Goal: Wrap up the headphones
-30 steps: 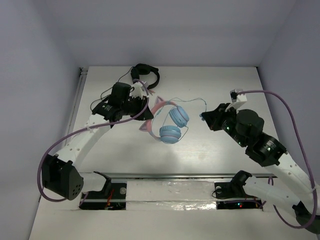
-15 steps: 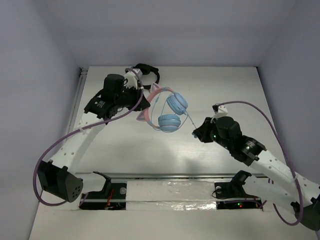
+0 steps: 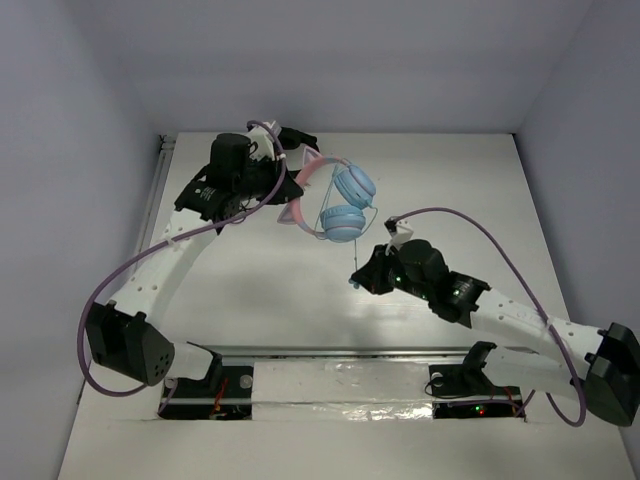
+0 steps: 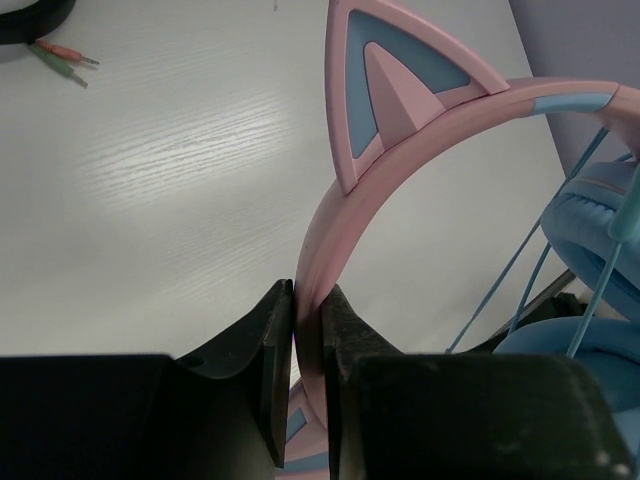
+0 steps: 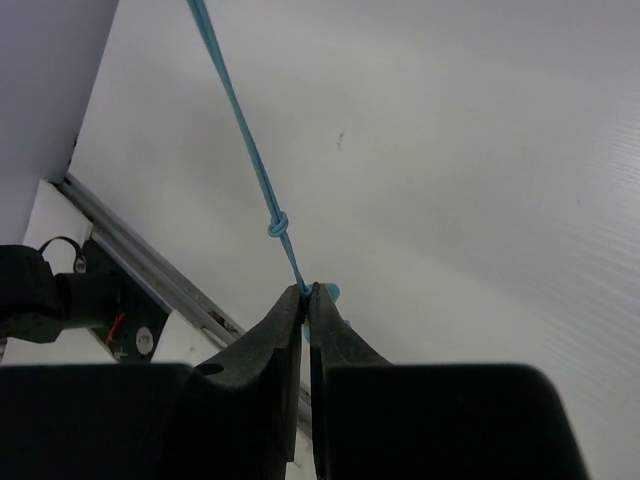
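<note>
The right arm has swung from the right side of the table (image 3: 480,180) to its near middle. The left gripper (image 4: 308,300) has carried the headphones (image 3: 345,200) toward the table's far edge and is clamped on the pink headband (image 4: 400,170), with the earcups seemingly lifted. The right gripper (image 5: 306,292) is pinched tight on the cable (image 5: 235,120) near its end. The slack is drawn out straight, and winding is already under way.

The black headphones (image 3: 300,138) crowd the far edge behind the left gripper, with their plugs (image 4: 62,58) loose on the table. A small knot (image 5: 277,224) sits just beyond the right fingertips and may snag.
</note>
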Robot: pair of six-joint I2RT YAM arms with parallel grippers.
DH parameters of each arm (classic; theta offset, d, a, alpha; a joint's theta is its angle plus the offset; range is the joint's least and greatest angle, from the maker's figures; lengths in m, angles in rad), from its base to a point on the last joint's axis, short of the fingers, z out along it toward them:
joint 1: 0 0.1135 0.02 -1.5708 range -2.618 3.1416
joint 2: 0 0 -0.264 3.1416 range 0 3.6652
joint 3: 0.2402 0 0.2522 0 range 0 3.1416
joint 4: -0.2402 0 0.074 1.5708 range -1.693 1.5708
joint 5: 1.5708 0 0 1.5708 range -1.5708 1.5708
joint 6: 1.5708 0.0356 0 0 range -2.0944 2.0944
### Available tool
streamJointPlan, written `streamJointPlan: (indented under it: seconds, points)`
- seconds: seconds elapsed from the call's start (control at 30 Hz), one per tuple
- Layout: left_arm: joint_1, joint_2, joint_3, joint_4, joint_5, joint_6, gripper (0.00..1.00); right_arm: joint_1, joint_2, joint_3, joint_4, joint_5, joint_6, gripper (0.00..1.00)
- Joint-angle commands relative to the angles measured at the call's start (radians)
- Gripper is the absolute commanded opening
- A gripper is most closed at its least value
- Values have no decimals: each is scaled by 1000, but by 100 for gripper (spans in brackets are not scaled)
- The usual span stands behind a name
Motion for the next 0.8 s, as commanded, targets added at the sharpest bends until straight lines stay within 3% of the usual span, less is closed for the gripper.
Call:
streamJointPlan:
  seconds: [0.0, 0.17, 0.37, 0.6, 0.77]
  points:
    - [7, -2, 61, 161, 35, -96, 0, 42, 35, 8, 111, -4, 11, 0]
    - [7, 5, 4, 258, 24, -196, 0, 76, 98, 17, 142, 4, 20, 0]
    - [7, -5, -100, 396, -86, -308, 0, 151, 124, 28, 159, 82, 57, 0]
    - [7, -33, -304, 592, -262, -449, 0, 206, 79, -33, 240, 200, 146, 0]
    - [-16, -42, -360, 637, -345, -478, 0, 215, 25, -72, 301, 196, 189, 0]
